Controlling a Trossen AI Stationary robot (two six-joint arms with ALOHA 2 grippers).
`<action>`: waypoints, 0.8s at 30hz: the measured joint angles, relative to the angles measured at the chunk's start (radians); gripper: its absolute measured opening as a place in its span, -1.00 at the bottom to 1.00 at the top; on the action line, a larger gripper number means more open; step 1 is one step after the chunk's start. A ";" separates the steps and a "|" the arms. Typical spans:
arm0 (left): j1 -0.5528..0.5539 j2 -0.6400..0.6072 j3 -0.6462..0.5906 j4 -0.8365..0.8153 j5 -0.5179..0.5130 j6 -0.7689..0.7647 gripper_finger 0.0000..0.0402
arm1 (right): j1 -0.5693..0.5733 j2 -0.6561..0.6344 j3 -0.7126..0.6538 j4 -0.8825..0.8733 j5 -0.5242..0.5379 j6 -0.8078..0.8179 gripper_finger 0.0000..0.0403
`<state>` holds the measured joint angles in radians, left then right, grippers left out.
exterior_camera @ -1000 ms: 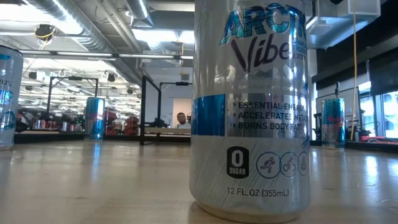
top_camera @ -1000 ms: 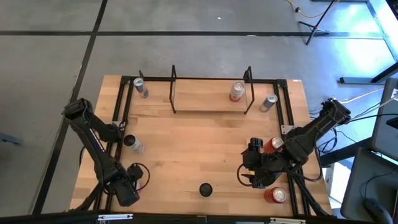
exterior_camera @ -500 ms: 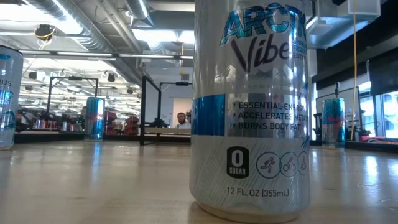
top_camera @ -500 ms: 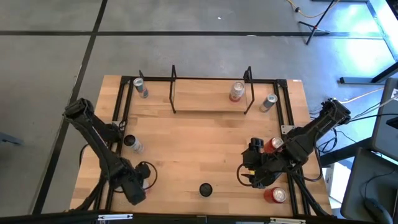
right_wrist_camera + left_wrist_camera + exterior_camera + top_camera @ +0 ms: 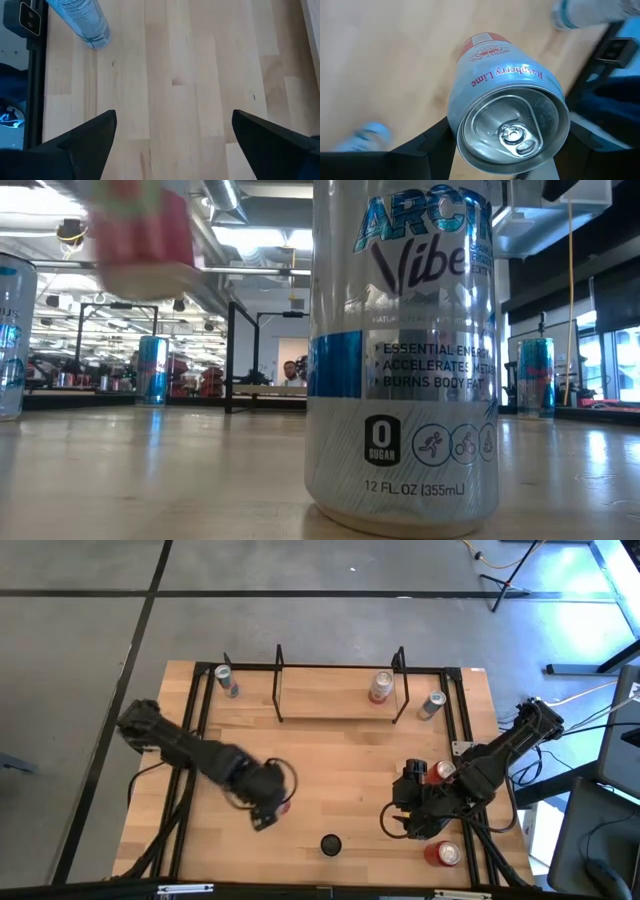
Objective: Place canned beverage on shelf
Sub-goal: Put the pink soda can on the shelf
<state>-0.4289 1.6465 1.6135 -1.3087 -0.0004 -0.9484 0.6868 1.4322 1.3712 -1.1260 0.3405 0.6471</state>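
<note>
My left gripper is over the table's near middle, shut on a red-and-white "Raspberry Lime" can, which also shows high up in the low view. The shelf, a light plank between two black wire frames, lies at the far side, with a red can standing on its right end. My right gripper is open and empty at the near right, over bare wood. My left gripper pinches the can's side wall just below its top rim between its two fingers, one on each side. The fingers come from above, pointing down. The can stays about upright, top up, lifted clear of the table.
A silver "Arctic Vibe" can stands at the near middle. Silver cans stand at the far left and to the right of the shelf. Two red cans stand beside my right arm. Black rails run along the table.
My left gripper has swung from the near left corner toward the table's right and a little toward the far edge. The red-and-white can went with it and now shows lifted high in the low view.
</note>
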 joint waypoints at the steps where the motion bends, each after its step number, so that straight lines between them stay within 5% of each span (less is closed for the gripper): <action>1: 0.026 0.029 0.033 -0.017 -0.001 0.045 0.18 | 0.000 0.000 0.000 -0.001 0.000 0.000 0.89; 9: 0.194 0.253 0.206 -0.073 0.068 0.236 0.18 | 0.000 0.000 0.000 0.005 0.007 0.001 0.89; 24: 0.248 0.398 0.210 -0.029 0.093 0.246 0.22 | 0.000 0.000 0.000 0.010 0.007 0.002 0.89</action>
<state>-0.1806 2.0445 1.8233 -1.3380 0.0925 -0.7021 0.6868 1.4322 1.3712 -1.1165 0.3477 0.6491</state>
